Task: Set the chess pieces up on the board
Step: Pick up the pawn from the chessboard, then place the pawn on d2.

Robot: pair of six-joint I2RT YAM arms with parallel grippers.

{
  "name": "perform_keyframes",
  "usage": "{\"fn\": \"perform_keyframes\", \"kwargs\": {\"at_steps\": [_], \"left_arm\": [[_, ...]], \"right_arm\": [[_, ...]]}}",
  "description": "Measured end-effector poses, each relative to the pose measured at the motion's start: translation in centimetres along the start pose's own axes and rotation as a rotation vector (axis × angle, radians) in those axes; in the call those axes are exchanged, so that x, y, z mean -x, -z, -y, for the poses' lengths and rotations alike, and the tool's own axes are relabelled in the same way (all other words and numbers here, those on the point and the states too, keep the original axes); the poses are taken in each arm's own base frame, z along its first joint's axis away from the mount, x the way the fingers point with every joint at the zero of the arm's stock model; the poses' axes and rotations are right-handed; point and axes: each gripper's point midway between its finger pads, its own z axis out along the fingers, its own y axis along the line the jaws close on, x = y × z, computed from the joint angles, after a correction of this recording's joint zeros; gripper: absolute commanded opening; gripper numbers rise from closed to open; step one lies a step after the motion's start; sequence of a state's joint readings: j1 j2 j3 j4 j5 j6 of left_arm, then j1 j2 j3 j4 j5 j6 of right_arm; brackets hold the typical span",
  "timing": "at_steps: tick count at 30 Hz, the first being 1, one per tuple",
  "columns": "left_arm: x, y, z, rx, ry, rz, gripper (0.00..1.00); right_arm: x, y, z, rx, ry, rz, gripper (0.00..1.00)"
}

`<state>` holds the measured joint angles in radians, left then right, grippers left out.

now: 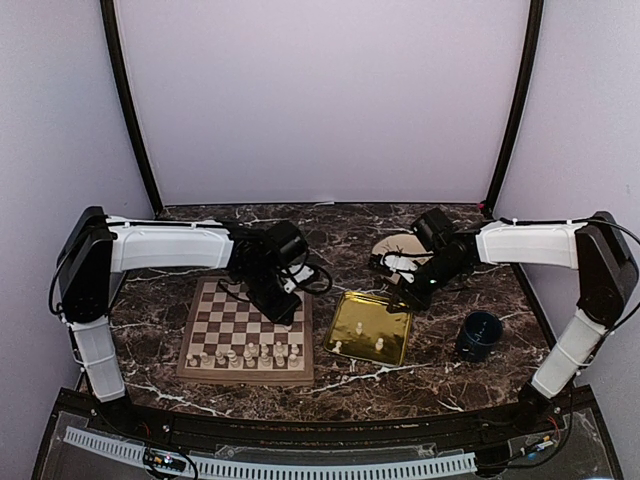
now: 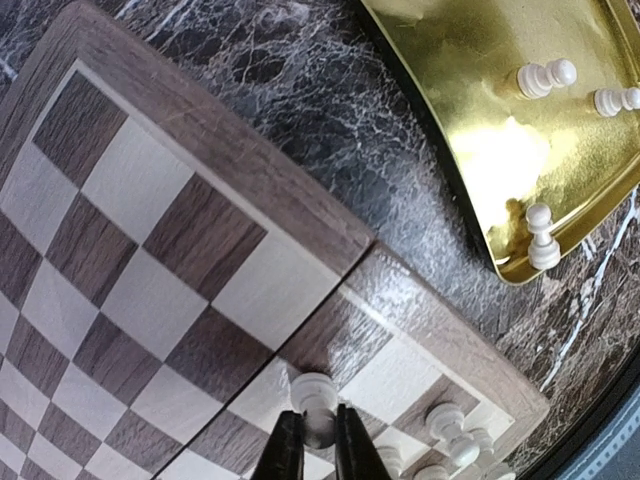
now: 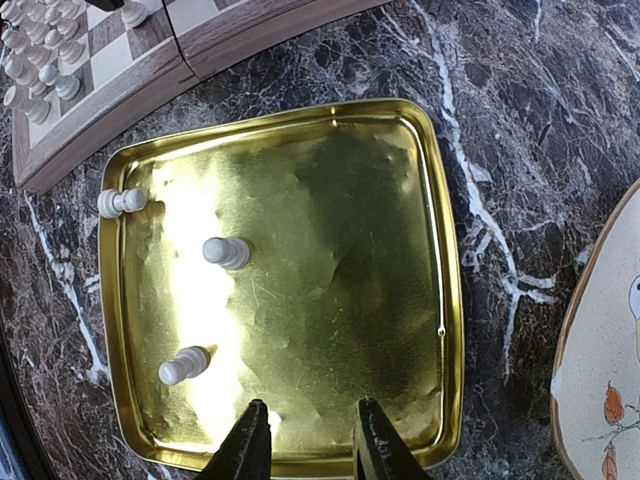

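The wooden chessboard (image 1: 230,330) lies at the front left, with several cream-white chess pieces (image 1: 250,353) in its near rows. My left gripper (image 2: 318,440) is shut on a white pawn (image 2: 317,400) and holds it over the board's right side (image 2: 150,230). My right gripper (image 3: 305,445) is open and empty above the far edge of the gold tray (image 3: 440,300). Three white pieces stand in the tray: one at the left rim (image 3: 120,202), one inside (image 3: 226,251), one lower (image 3: 183,366). They also show in the left wrist view (image 2: 545,78).
The gold tray (image 1: 395,340) lies right of the board. A blue cup (image 1: 478,335) stands at the front right. A cream patterned plate (image 1: 395,246) lies behind the tray, under the right arm; its edge shows in the right wrist view (image 3: 600,340). The table is dark marble.
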<state>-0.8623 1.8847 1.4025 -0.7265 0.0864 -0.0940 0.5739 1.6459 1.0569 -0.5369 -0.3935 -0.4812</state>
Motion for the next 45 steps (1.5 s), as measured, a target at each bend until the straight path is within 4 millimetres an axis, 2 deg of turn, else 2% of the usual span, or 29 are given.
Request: {"fn": "perform_keyframes", "kwargs": {"at_steps": [12, 17, 24, 28, 45], "left_arm": [[-5.3, 4.1, -2.7, 0.069, 0.094, 0.011, 0.05], [-7.5, 4.4, -3.7, 0.082, 0.144, -0.01, 0.05], [-10.4, 4.2, -4.0, 0.086, 0.178, -0.059, 0.05], [-11.1, 4.2, -3.9, 0.071, 0.189, -0.07, 0.05], [-11.6, 3.2, -3.1, 0.021, 0.196, -0.112, 0.05]], "right_arm": [[-0.1, -0.3, -0.1, 0.014, -0.004, -0.004, 0.3], [0.0, -0.5, -0.1, 0.021, -0.006, -0.006, 0.3], [-0.2, -0.7, -0.2, 0.033, -0.009, -0.013, 0.3], [-0.2, -0.9, -0.3, 0.042, -0.012, -0.016, 0.3], [-0.3, -1.1, -0.3, 0.052, -0.013, -0.023, 0.3]]}}
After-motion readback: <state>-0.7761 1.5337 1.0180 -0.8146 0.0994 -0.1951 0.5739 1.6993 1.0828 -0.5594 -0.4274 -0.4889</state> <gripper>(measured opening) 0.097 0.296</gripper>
